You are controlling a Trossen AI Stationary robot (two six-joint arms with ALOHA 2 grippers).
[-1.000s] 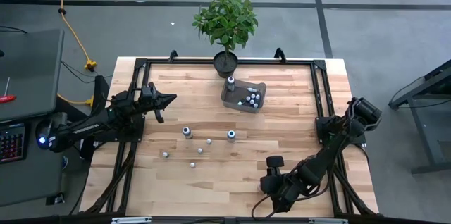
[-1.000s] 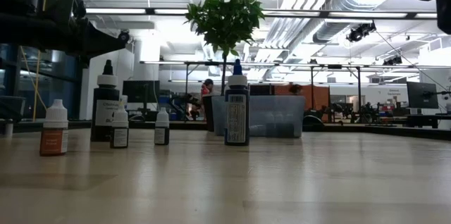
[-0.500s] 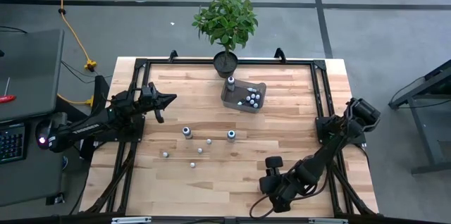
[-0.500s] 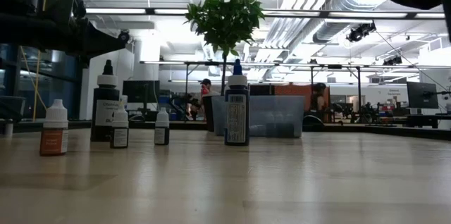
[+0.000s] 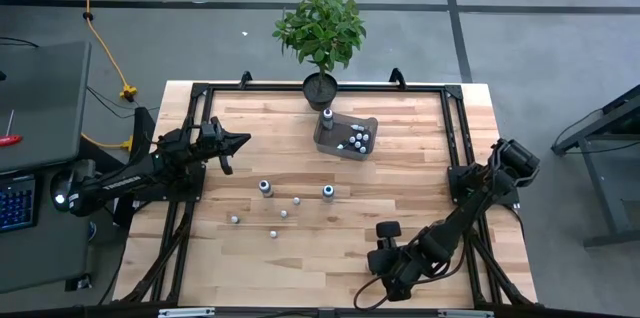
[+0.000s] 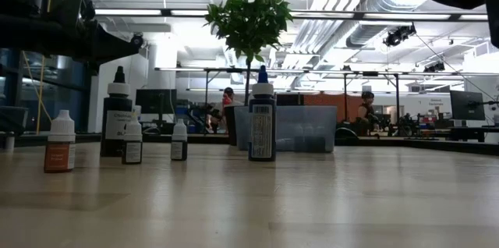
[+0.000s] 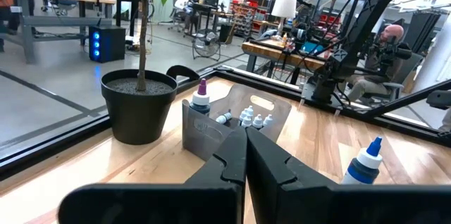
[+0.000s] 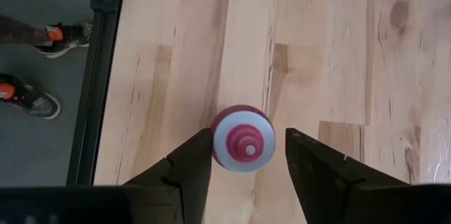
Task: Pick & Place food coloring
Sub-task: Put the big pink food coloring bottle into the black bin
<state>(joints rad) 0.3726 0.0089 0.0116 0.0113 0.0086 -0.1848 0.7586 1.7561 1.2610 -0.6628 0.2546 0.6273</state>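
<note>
Several tiny food coloring bottles (image 5: 283,214) stand upright on the wooden table's middle; in the low view they form a row (image 6: 132,140) with a taller blue-capped one (image 6: 262,119). More bottles sit in the clear bin (image 5: 347,136). My right gripper (image 8: 243,155) is open near the table's near edge (image 5: 390,253), pointing straight down, with a red-capped bottle (image 8: 243,139) between its fingers. My left gripper (image 7: 245,143) is shut and holds nothing, held level above the table's left side (image 5: 243,141). My right gripper has the red-capped bottle's cap (image 8: 220,139) right against one finger (image 8: 197,157), while a gap shows at the other finger (image 8: 303,157). Whether that first finger touches the cap, I cannot tell. The fingers come from above, pointing down.
A potted plant (image 5: 320,86) stands at the far edge behind the bin. A black frame (image 5: 455,128) runs round the tabletop. In the right wrist view a person's shoes (image 8: 32,94) show on the floor beyond the table edge. Bare wood lies to the right of the bottles.
</note>
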